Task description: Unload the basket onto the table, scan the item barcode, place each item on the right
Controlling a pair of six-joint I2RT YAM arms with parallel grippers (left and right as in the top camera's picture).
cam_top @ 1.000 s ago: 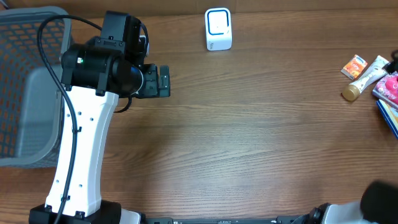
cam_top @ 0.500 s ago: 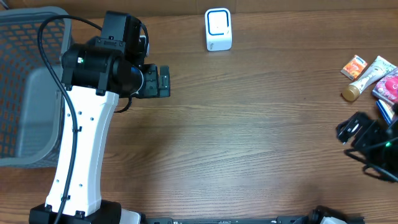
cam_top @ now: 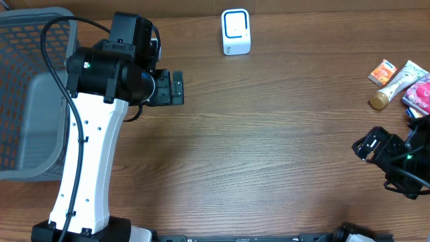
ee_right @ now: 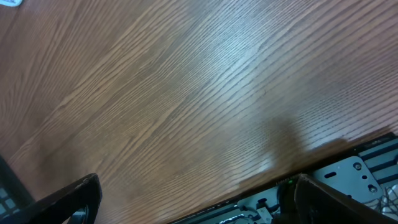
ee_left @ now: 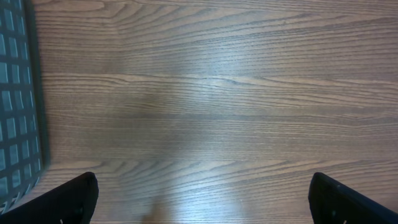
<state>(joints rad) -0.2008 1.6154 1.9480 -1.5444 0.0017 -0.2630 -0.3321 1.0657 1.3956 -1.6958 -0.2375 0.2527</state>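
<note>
— Over by the right edge of the table (cam_top: 269,148), what lies there?

— From overhead, an orange box (cam_top: 383,71), a tube (cam_top: 395,84) and a pink pack (cam_top: 420,94) lie clustered. My right claw (cam_top: 368,144) hangs on the near side of them, touching none. The white scanner (cam_top: 236,31) stands at the far edge, well apart from them.

— Do your wrist cameras show any of that?

— Only the right one does: a corner of the scanner. My right wrist also sees bare wood between my two spread fingers (ee_right: 62,202), the rig frame (ee_right: 354,174) past the table's near edge, and a bit of the basket. My left wrist sees wood too, plus the mesh of the grey basket (ee_left: 15,93) at its left margin.

— And your left claw (cam_top: 176,88)?

— Jaws wide apart, empty, above the table between basket and scanner. My right claw is likewise wide and holds nothing.
</note>
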